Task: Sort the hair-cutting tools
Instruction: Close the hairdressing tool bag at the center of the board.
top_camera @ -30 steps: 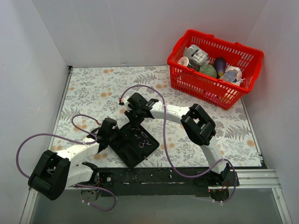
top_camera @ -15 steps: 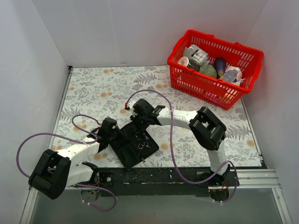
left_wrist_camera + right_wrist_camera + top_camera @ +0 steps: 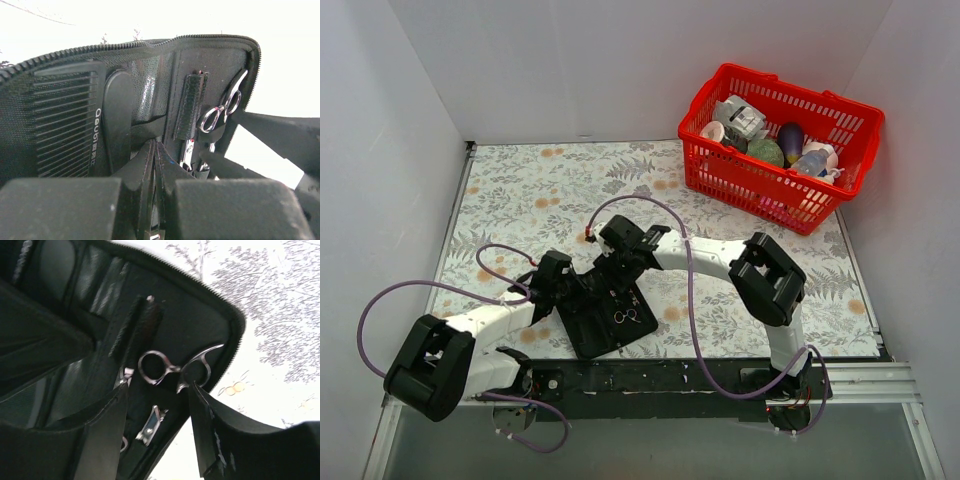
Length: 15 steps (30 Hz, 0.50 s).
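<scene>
The open black case (image 3: pixel 590 320) at the bench's (image 3: pixel 520 190) 6 o'clock holds silver scissors (image 3: pixel 176 369) and a comb (image 3: pixel 65 120). The left claw (image 3: pixel 152 190) is shut inside the case. The right claw (image 3: pixel 157 390) gapes over the scissors, whose blades are hidden.

I'm counting one open black case (image 3: pixel 582 322), and it's holding one comb (image 3: pixel 65 125) and one pair of scissors (image 3: pixel 172 367) in plain sight. I'm also seeing one more silver tool (image 3: pixel 150 426), half hidden. One red basket (image 3: pixel 760 190); its contents are too jumbled to count.
</scene>
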### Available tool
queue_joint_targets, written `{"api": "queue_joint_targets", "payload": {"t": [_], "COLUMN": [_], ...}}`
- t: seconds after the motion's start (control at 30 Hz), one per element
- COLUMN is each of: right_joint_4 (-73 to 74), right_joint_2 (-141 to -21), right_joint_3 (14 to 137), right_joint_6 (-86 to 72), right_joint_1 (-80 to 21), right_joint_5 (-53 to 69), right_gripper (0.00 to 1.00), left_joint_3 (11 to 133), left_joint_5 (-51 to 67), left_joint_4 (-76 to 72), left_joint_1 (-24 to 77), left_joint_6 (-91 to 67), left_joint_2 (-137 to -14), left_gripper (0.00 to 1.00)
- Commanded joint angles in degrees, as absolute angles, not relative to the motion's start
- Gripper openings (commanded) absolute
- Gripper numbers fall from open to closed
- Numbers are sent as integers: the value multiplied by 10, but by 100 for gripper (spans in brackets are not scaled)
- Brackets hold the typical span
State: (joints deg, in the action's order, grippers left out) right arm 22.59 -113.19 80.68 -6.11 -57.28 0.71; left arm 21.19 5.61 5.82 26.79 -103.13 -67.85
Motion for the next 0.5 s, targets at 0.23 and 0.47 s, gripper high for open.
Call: {"api": "queue_joint_targets", "payload": {"t": [0.23, 0.47], "right_joint_4": [378, 281], "right_joint_2": [-1043, -948], "right_joint_3": [876, 709], "right_joint_6": [-118, -163], "right_joint_1": [-586, -571], "right_joint_5": [-33, 38], "right_gripper": [70, 70], "left_joint_3": [224, 352], "left_joint_5": [46, 83], "left_joint_4": [74, 205], "left_joint_1": [265, 265], "left_joint_6": [-1016, -973], "left_joint_2": [-681, -638], "left_gripper": [0, 0]}}
